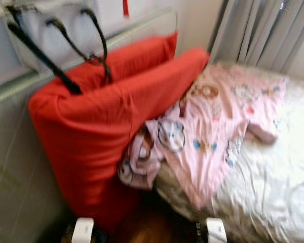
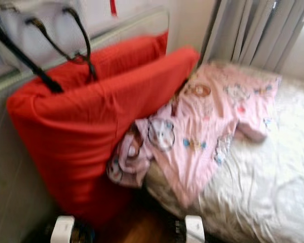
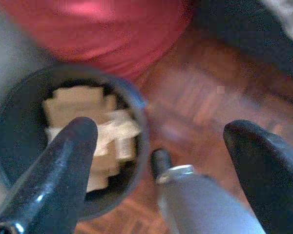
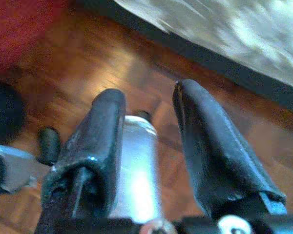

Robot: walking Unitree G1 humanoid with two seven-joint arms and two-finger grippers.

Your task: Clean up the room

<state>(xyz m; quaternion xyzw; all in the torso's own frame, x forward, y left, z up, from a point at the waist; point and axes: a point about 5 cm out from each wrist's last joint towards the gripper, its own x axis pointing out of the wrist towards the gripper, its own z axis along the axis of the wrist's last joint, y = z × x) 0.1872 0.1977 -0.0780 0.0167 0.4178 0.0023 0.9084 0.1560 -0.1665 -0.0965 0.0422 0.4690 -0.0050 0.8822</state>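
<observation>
Dark bin (image 3: 19,146) holding cardboard scraps (image 3: 95,131), both grippers' jaws apart, empty

- Daylight glares through the curtains (image 1: 263,30), washing out the white sheet (image 1: 273,177) below them.
- All views are blurred; the floor (image 4: 112,63) lies dim.

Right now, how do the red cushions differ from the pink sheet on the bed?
The red cushions stand upright on edge against the wall beside the bed; the pink sheet lies crumpled flat across the white mattress. The cushions are plain red; the sheet carries cartoon prints. The cushions hold a firm slab shape, while one end of the sheet droops off the mattress edge beside them. Both are soft bedding.
</observation>
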